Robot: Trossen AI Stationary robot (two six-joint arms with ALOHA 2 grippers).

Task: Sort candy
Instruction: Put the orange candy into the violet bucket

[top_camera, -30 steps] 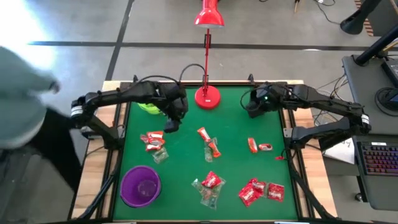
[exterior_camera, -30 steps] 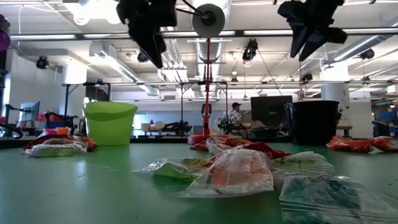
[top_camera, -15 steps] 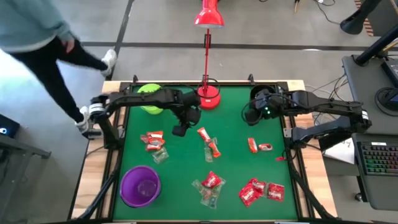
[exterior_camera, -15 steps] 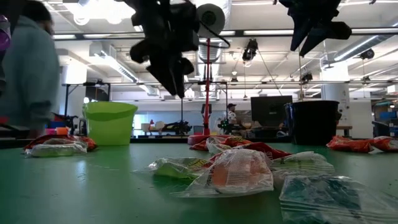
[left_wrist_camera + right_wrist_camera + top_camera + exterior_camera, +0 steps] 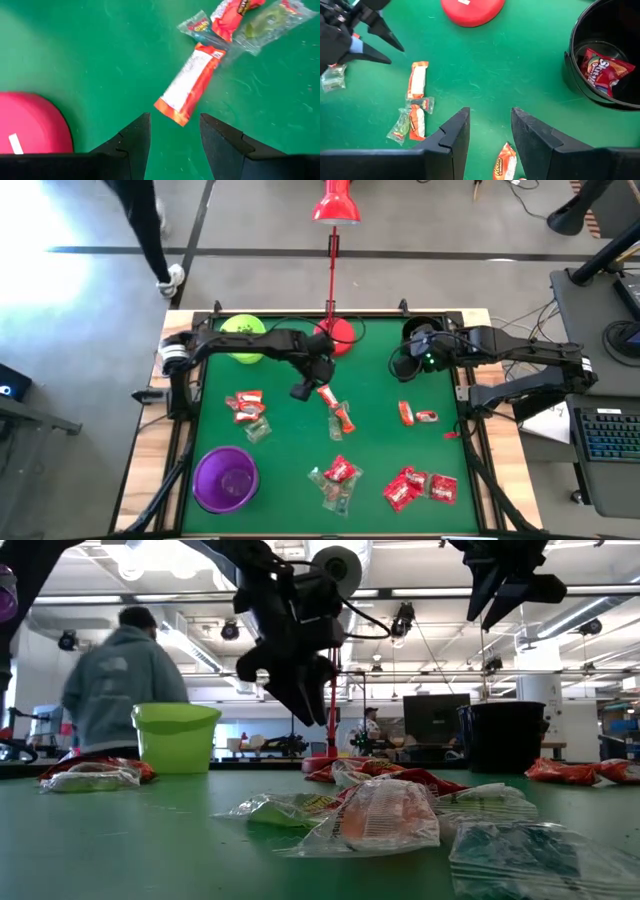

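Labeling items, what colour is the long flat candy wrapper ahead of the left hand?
Orange with a white middle; left wrist view.

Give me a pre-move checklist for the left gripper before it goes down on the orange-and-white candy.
1. Left gripper open: ok, a clear gap shows between the fingers.
2. Lined up with the orange-and-white candy: ok, its near end sits just ahead of the gap.
3. Candy free of neighbours: not ok, its far end touches a clear-wrapped sweet.
4. Lamp base clear of the descent: ok, off to one side.
5. Right gripper out of the way: ok, it hangs near the black cup.
6. Gripper height above the table: cannot tell.
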